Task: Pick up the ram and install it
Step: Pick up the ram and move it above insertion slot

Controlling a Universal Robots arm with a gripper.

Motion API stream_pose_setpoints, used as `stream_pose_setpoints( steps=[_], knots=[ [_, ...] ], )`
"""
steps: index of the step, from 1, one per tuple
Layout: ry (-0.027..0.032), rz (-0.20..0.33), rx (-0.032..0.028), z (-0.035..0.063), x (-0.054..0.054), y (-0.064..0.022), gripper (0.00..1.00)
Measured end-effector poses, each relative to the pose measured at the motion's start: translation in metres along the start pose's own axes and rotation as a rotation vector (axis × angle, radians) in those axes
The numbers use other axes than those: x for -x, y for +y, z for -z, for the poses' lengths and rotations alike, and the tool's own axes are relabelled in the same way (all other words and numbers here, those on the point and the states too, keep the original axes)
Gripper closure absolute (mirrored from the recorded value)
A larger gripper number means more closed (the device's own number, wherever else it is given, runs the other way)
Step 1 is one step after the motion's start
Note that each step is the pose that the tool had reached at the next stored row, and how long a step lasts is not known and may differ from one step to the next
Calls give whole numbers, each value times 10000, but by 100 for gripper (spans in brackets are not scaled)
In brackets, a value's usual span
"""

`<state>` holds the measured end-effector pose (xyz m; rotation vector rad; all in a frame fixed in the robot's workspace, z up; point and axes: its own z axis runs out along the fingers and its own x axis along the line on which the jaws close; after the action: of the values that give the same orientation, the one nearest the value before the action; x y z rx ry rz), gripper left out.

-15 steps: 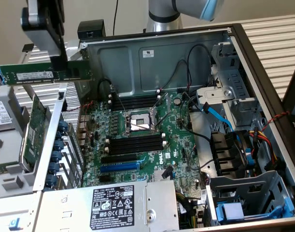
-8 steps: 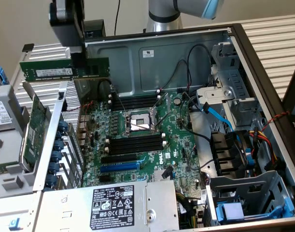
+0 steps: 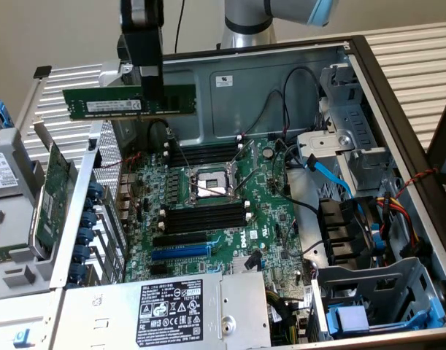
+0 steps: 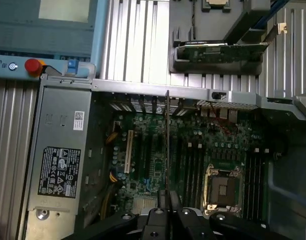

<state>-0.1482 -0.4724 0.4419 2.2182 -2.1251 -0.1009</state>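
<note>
I'm looking into the open grey steel computer case (image 3: 230, 95), with the green motherboard (image 3: 270, 219) facing up inside it. On the board I'm seeing two banks of long black memory slots with white end clips (image 3: 204, 154), one on each side of the square silver CPU socket (image 3: 208, 184). All of them are running along the exterior view's left-right line. The ram, a long narrow green stick with black chips and a white sticker (image 3: 106, 104), is hanging well above the case rim, off toward the exterior view's left of those slots. Its long axis is lying close to parallel with them. The wrist view is showing it edge-on (image 4: 167, 145), and I'm judging it over the white and black expansion slots (image 4: 126, 152) rather than a memory slot. The black two-finger gripper (image 3: 151, 86) is pinching the stick's top edge, jaws closed on it, gripping nothing else
</note>
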Motion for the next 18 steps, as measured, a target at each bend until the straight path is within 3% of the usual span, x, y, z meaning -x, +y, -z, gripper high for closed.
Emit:
stream_pose_setpoints(
  steps=[3,5,6,8,10,14,18],
  knots=[
    [110,-11,3,10,-1,-137,88],
    [215,-20,-37,16,14,-206,88],
    [270,-26,-80,19,27,-236,88],
    [393,-41,-244,23,62,-287,88],
    [477,-50,-388,28,94,-328,88],
    [508,-56,-533,33,151,-403,88],
    [511,-58,-565,29,231,-462,88]
  ],
)
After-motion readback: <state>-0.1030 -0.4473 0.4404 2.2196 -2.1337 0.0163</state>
